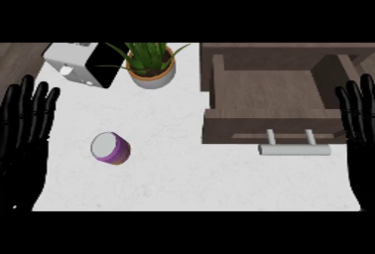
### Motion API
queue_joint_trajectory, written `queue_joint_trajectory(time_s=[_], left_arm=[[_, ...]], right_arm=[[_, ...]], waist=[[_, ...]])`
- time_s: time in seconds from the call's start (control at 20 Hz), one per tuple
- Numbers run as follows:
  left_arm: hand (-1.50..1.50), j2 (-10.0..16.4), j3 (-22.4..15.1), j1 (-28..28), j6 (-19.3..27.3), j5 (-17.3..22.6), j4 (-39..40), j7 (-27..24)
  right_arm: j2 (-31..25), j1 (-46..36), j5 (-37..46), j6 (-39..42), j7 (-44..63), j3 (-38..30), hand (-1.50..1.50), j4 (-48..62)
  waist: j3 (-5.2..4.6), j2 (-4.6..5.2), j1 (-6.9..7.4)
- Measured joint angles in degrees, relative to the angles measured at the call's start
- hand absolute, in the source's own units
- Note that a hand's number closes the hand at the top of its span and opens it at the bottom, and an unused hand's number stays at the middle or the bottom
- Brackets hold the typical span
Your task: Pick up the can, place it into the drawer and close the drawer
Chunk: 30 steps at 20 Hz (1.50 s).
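A short purple can (110, 148) with a silver top stands on the white counter (183, 173), left of the middle. The brown wooden drawer (268, 94) is pulled open at the upper right, its inside bare, with a grey bar handle (294, 149) on its front. My left hand (26, 124) rests open at the left edge, fingers up, a short way left of the can. At the right edge my right hand (359, 116) rests open, fingers up, beside the drawer's right wall. Neither hand touches anything.
A potted green plant (152, 64) in a white and orange pot stands at the back, left of the drawer. A white and black toaster (82, 63) sits at the back left corner. My black palms show at the lower left and lower right.
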Motion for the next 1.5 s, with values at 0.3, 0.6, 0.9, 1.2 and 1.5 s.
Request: queue_joint_trajectory(time_s=[0.3,0.6,0.9,1.2,1.5], left_arm=[[-1.50,5.41,-4.25,-2.91,-17.30,14.99,3.47,-1.61],[-1.50,19.35,-3.03,-0.43,-36.33,25.75,11.10,0.71],[-1.50,32.09,4.57,-4.21,-53.39,38.44,25.34,-1.16],[-1.50,38.99,8.23,-7.54,-59.92,44.80,36.08,-0.15],[-1.50,40.56,5.14,-8.06,-60.67,51.49,37.23,2.64]], right_arm=[[0.98,0.03,-1.61,1.04,0.96,1.69,-1.50,0.93],[2.17,5.12,-2.26,-2.49,7.51,-1.84,-1.50,2.94],[0.56,8.56,-4.98,-1.75,10.67,-5.49,-1.50,0.70],[-0.98,12.95,-9.70,1.55,9.05,-10.10,-1.50,0.12],[-2.20,17.10,-14.49,5.60,7.31,-14.68,-1.50,-1.05]], waist=[[-0.22,-1.18,-1.50],[-0.20,-1.26,-2.09],[-0.09,-1.68,-1.62],[0.05,-1.99,-1.07],[0.47,-2.49,-0.71]])
